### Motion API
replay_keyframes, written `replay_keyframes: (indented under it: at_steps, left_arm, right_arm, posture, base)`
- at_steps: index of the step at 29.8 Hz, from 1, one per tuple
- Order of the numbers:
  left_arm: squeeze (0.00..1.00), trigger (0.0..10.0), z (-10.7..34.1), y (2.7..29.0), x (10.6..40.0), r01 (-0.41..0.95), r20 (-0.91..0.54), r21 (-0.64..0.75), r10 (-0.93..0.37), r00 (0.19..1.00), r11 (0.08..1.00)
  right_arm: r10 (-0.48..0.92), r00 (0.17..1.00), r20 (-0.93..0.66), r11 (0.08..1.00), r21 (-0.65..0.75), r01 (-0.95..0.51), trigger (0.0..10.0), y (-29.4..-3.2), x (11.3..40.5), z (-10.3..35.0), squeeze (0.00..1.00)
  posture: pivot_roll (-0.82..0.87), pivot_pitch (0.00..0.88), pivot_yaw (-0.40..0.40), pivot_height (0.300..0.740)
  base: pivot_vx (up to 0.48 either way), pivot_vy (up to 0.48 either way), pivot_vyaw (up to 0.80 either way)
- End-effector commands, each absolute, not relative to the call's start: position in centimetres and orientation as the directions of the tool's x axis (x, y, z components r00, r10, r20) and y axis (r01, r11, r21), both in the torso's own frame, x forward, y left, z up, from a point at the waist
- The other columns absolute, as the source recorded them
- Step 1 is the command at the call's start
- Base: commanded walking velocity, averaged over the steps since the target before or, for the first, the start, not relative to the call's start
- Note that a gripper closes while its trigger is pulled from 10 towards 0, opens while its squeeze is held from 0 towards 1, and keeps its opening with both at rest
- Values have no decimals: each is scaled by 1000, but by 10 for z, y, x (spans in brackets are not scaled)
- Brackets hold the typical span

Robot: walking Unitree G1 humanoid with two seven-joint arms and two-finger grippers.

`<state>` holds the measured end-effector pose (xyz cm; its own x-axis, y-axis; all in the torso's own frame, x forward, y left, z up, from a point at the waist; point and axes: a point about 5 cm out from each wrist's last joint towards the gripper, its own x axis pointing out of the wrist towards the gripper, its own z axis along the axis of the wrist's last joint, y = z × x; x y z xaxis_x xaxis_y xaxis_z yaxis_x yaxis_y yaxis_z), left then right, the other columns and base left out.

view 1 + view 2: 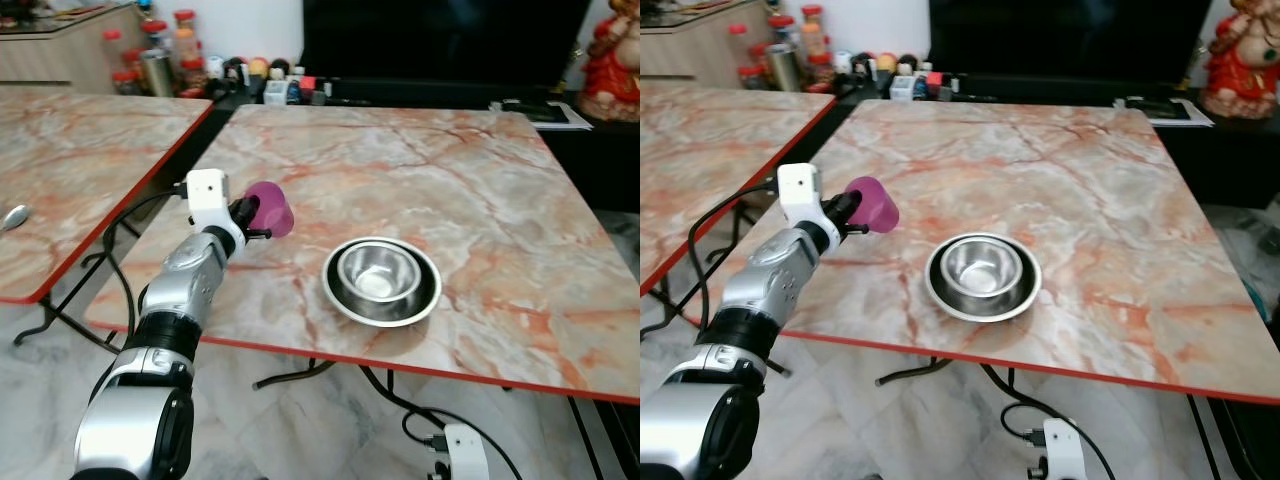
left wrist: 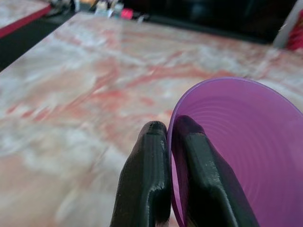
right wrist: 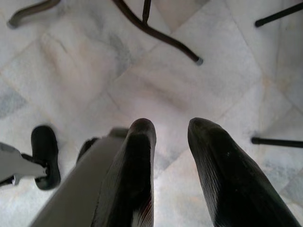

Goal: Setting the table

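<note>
Now, cup over table.
Left gripper (image 2: 169,135) pinches purple cup's (image 1: 269,209) rim tight above marble table (image 1: 480,190), left of 2 nested bowls (image 1: 381,280).

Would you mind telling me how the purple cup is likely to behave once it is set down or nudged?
The purple cup looks thin-walled plastic, so probably light and easy to tip. The left gripper pinches its rim, one finger inside. Its round, tapered shape suggests it would roll in a curve if laid sideways on the smooth marble table.

Two marble-topped tables (image 1: 480,200) with red edges on a pale marble floor (image 1: 300,430); dark television (image 1: 440,40) behind.
</note>
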<state>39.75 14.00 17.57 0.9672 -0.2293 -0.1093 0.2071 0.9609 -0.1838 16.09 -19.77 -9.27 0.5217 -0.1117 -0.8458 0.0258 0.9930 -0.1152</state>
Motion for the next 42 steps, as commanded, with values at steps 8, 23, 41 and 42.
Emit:
replay_keyframes:
  at_steps: [8, 23, 41, 42]
  left_arm:
    - [0, 10000, 187, 102, 408, 282, -204, -133, -304, 930, 950]
    - [0, 10000, 197, 96, 415, 287, -255, 41, -267, 929, 957]
    - [0, 10000, 193, 94, 414, 301, -276, 21, -284, 918, 953]
    - [0, 10000, 193, 94, 414, 301, -276, 15, -286, 918, 953]
  right_arm:
    - [-116, 512, -851, 993, -117, 31, 10000, -199, 155, -95, 0]
    - [-145, 509, -849, 989, -123, 77, 10000, -204, 151, -95, 0]
    - [-153, 513, -845, 988, -122, 94, 10000, -204, 155, -94, 0]
    - [-154, 514, -844, 988, -123, 94, 10000, -204, 156, -94, 0]
  posture:
    - [-43, 0, 8, 693]
    - [-76, 0, 57, 693]
    - [-74, 0, 54, 693]
    - [-74, 0, 54, 693]
  base:
    - [0, 0, 0]
    - [0, 0, 0]
    - [0, 0, 0]
    - [0, 0, 0]
